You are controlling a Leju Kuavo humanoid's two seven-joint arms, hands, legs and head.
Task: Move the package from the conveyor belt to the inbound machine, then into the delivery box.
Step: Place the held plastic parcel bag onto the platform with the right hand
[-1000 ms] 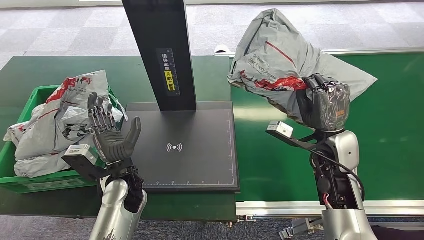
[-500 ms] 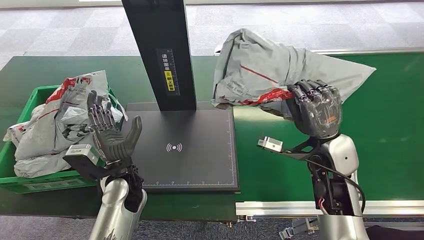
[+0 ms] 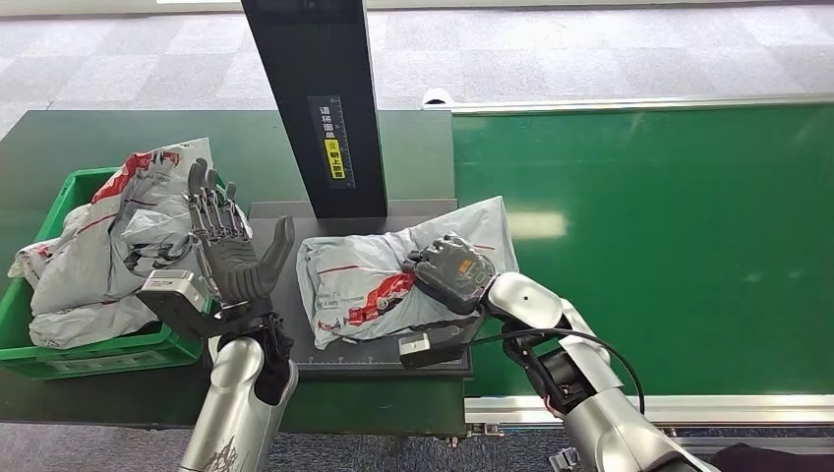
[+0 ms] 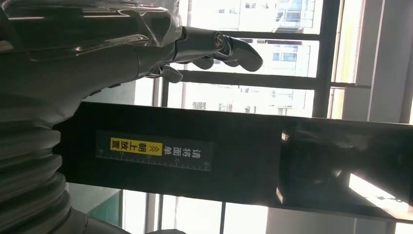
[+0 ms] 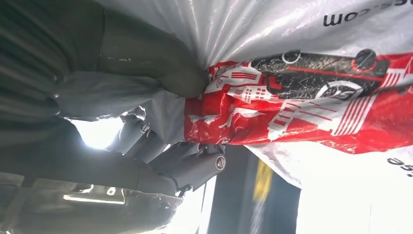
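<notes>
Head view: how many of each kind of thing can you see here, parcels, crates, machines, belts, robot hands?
Grey parcel held over the scanner plate: 1
Grey parcels in the green crate: a pile, count unclear
Green crate: 1
Black scanner machine: 1
Green conveyor belt: 1
Robot hands, left hand and right hand: 2
Total: 6, plus the crate's pile

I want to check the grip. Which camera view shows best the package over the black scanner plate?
The head view: the whole package is held over the scanner plate, with the right hand gripping it. The right wrist view shows a close-up of crumpled wrapping in the fingers. The left wrist view shows the scanner post.
</notes>
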